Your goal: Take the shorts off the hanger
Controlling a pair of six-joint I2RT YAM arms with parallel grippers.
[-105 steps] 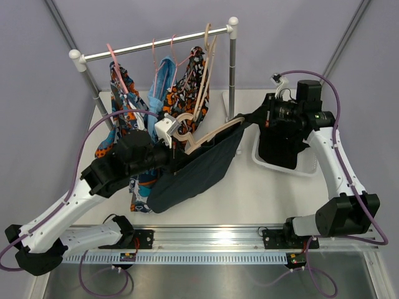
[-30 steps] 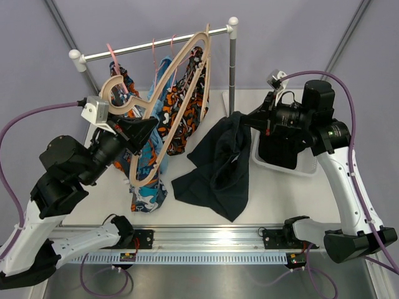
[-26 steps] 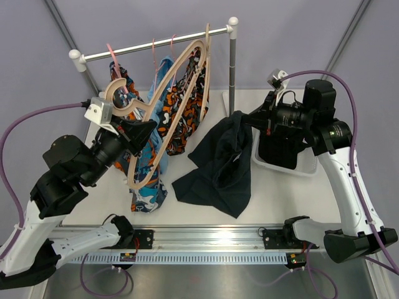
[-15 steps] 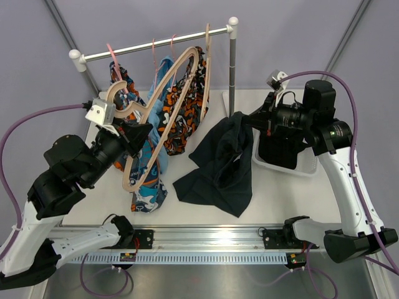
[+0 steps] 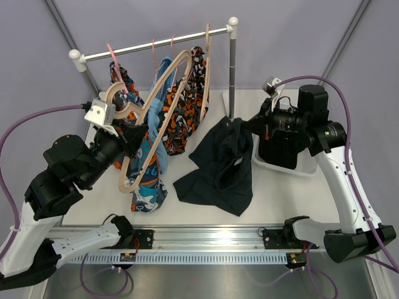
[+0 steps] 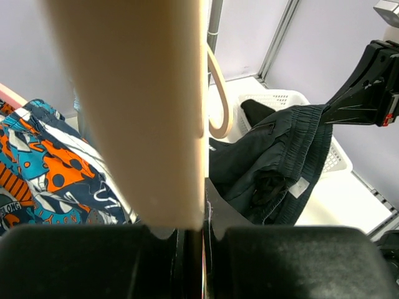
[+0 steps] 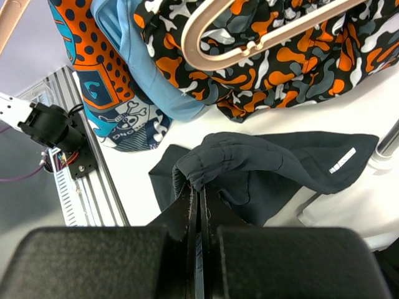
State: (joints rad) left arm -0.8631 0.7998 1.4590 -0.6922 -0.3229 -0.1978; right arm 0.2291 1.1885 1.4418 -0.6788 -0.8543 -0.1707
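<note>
One pair of dark shorts (image 5: 218,165): waistband pinched between the closed jaws of the right gripper (image 5: 246,126), the rest pooled on the table (image 5: 280,193) at centre. Wooden hanger (image 5: 163,93): at 10 o'clock of them, clamped tight in the left gripper (image 5: 136,134). Camouflage shorts (image 5: 187,118): on the rail (image 5: 156,47), 12 o'clock.

My left fingers (image 6: 187,249) and right fingers (image 7: 192,215) are matt black plastic. The hanger (image 6: 137,93) in the left pair is pale wood, smooth, with a faint sheen. The black shorts (image 5: 221,168) in the right pair are matt cloth, puckered at the waistband. The camo shorts (image 7: 274,62) are printed cloth. The rail (image 5: 156,47) is shiny metal, the basket (image 5: 307,168) white slotted plastic, and the desk (image 5: 187,205) smooth white.
</note>
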